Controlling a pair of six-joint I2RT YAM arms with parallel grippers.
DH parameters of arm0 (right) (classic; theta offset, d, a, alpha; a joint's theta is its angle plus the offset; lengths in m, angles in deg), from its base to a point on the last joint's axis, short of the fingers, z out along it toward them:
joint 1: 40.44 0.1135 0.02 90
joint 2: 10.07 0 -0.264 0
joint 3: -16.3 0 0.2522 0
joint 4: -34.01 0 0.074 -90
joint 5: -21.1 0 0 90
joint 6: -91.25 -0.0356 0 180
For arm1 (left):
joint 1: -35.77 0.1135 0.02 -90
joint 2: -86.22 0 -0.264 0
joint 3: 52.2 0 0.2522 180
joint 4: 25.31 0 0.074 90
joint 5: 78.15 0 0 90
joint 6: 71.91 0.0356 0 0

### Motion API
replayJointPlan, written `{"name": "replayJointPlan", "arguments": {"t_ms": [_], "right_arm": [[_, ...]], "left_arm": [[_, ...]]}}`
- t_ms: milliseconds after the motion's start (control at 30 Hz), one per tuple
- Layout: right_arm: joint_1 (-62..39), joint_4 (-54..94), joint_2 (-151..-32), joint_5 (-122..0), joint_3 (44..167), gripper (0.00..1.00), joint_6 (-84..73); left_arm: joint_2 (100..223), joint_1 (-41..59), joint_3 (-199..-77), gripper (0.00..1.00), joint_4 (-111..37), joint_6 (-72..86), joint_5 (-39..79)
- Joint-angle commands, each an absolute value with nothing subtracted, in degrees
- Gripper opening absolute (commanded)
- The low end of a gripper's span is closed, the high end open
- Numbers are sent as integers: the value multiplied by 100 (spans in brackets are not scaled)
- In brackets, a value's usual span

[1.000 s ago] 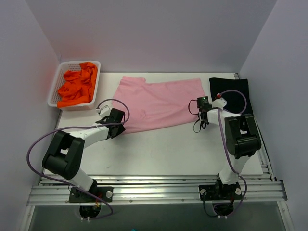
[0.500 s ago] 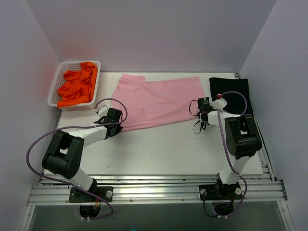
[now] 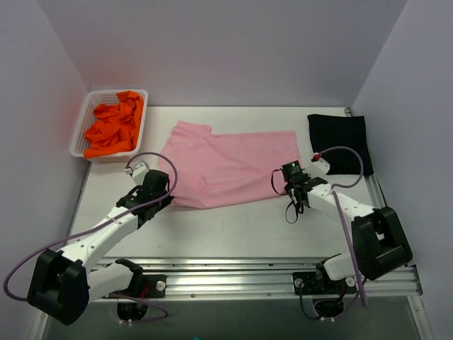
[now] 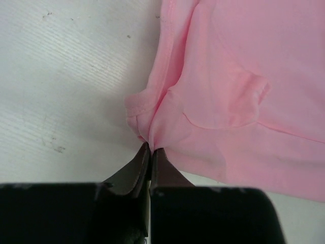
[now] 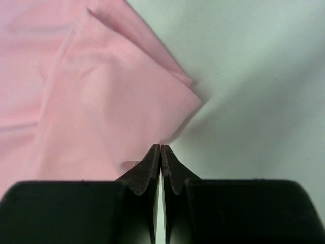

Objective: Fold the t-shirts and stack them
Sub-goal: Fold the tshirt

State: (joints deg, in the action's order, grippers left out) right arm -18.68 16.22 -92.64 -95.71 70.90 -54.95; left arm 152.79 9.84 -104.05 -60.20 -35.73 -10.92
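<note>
Both grippers have drawn back toward the arm bases, dragging the pink shirt (image 3: pixel 233 159) with them. The left gripper (image 4: pixel 151 149) is pinched tight on its bunched near-left corner, and the right gripper (image 5: pixel 161 147) is clamped on the near-right corner. The cloth spreads flat ahead of both. A folded black shirt (image 3: pixel 340 138) lies beyond and to the right of the right gripper. Orange shirts (image 3: pixel 113 127) fill a basket (image 3: pixel 78 134) well beyond the left one. The fabric looks light, limp and quick to wrinkle. It is probably best held at corners and hems and kept taut between the two.
</note>
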Motion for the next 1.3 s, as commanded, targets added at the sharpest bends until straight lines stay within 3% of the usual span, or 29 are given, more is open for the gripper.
{"name": "replayJointPlan", "arguments": {"t_ms": [0, 400, 433, 467, 500, 533, 567, 633, 667, 700, 733, 867, 1033, 1267], "right_arm": [[-1724, 595, -8453, -10106, 6935, 0, -5807], [-1443, -706, -6756, -10230, 6486, 0, -6211], [-1381, -769, -6599, -10221, 6486, 0, -6299], [-1198, -787, -6519, -10203, 6495, 0, -6343], [-1109, -892, -6440, -10247, 6591, 0, -6457], [-1030, -927, -6387, -10308, 6661, 0, -6519], [-907, -937, -6299, -10361, 6749, 12, -6528], [-845, -604, -6394, -10502, 7047, 44, -6257], [-836, -455, -6491, -10511, 7188, 76, -6099], [-836, -175, -6648, -10511, 7363, 91, -5906], [-836, -59, -7024, -10598, 7818, 98, -5608], [-906, 626, -8168, -10591, 9048, 100, -4570], [-1730, 1796, -9599, -9203, 9957, 99, -3822], [-2092, 1973, -10859, -8938, 10959, 99, -3434]], "left_arm": [[14635, 914, -10209, 2, -6675, -3658, -1215], [13237, 686, -9611, 5, -7721, -3921, -847], [13158, 616, -9593, 13, -7887, -3939, -776], [12966, 563, -9558, 29, -7888, -3939, -671], [12860, 502, -9549, 66, -7941, -3948, -504], [12789, 370, -9584, 83, -7976, -3991, -477], [12675, 326, -9645, 95, -8003, -4009, -468], [12691, 281, -10108, 94, -8055, -3913, -711], [12866, 290, -10338, 94, -8099, -3756, -870], [12998, 299, -10601, 94, -8134, -3685, -1046], [13147, 299, -10873, 94, -8126, -3580, -1413], [14208, 552, -11789, 94, -7109, -2799, -1515], [16280, 1774, -12878, 94, -5719, -2174, -740], [18965, 2653, -15040, 96, -5314, -1303, 427]]}}
